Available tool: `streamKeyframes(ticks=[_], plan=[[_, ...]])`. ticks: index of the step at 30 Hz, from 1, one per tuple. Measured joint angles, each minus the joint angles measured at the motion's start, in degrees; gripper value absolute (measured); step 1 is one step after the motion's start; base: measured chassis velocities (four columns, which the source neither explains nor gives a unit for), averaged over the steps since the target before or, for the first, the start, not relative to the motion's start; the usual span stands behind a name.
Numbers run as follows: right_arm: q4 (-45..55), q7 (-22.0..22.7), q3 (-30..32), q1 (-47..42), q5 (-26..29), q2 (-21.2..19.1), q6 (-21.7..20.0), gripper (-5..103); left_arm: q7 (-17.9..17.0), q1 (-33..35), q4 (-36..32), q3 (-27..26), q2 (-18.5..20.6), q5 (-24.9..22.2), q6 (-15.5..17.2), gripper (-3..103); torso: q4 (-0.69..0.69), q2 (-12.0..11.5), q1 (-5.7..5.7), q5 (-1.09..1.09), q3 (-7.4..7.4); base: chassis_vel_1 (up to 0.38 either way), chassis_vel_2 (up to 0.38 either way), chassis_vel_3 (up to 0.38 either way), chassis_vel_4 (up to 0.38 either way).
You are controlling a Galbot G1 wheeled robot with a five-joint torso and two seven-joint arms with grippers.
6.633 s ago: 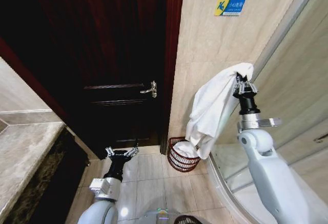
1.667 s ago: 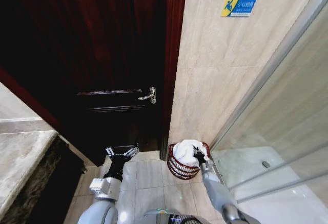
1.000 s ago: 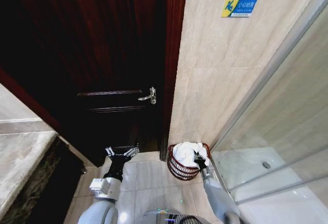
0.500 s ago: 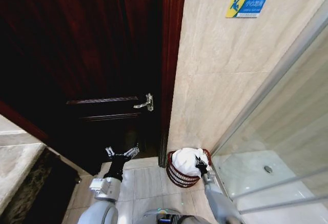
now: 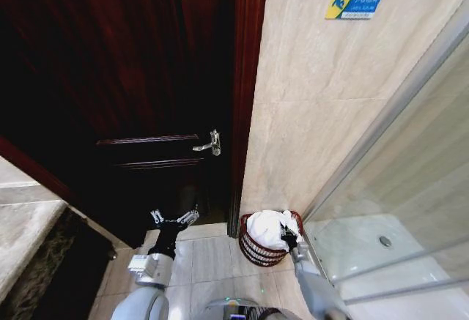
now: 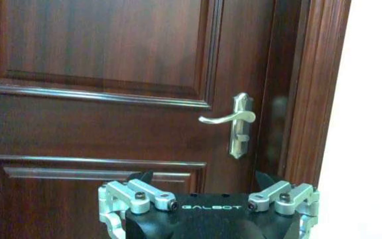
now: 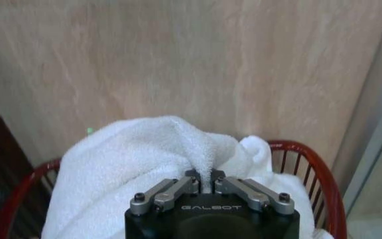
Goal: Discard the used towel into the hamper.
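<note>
The white towel (image 5: 267, 228) lies bunched in the round red-brown hamper (image 5: 256, 250), which stands on the floor against the tiled wall beside the door frame. My right gripper (image 5: 288, 238) sits at the hamper's right rim, shut on a pinched fold of the towel (image 7: 177, 149). In the right wrist view the gripper (image 7: 205, 175) has its fingers closed together on that fold, with the hamper's red rim (image 7: 310, 159) curving around the cloth. My left gripper (image 5: 174, 218) hangs open low in front of the dark door, holding nothing.
A dark wooden door (image 5: 132, 78) with a metal lever handle (image 5: 209, 143) fills the left; the handle (image 6: 234, 119) faces the left gripper (image 6: 204, 179). A glass shower screen (image 5: 410, 188) stands to the right of the hamper. A stone counter (image 5: 22, 239) edges the left. The floor is tiled.
The right arm has come down from chest height and lowered the hanging towel into the hamper. The camera has shifted slightly since half a second ago; the left arm has stayed put.
</note>
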Motion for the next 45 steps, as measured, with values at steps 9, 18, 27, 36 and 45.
streamKeyframes(ticks=[9, 18, 27, 36, 45], plan=[[-1.8, -2.2, -1.0, 3.1, -6.4, -1.3, -8.4, 7, 0.0, 0.0, 0.0, 0.0, 0.0, 0.0, 0.0, 100, -0.01, -3.3, -1.47, 0.0, -1.75, 0.0, 0.0, 0.0, 0.0], [-7.2, -4.9, -1.8, 10.0, -14.2, -1.7, -12.2, 7, 0.0, 0.0, 0.0, 0.0, 0.0, 0.0, 0.0, 100, -0.01, -6.4, -2.87, -0.01, -3.46, 0.0, 0.0, 0.0, 0.0], [-14.6, -4.4, -0.9, 14.8, -20.6, 0.0, -12.7, 7, 0.0, 0.0, 0.0, 0.0, 0.0, 0.0, 0.0, 100, 0.0, -9.2, -4.15, 0.0, -5.06, 0.0, 0.0, 0.0, 0.0], [-15.4, -3.3, -0.7, 14.7, -20.9, 0.5, -13.4, 7, 0.0, 0.0, 0.0, 0.0, 0.0, 0.0, 0.0, 100, 0.0, -11.0, -4.97, 0.0, -6.0, 0.0, 0.0, 0.0, 0.0], [-15.7, -2.5, -0.3, 14.4, -20.7, 0.0, -13.4, 7, 0.0, 0.0, 0.0, 0.0, 0.0, 0.0, 0.0, 100, 0.0, -12.7, -5.75, 0.01, -6.98, 0.0, 0.0, 0.0, 0.0]])
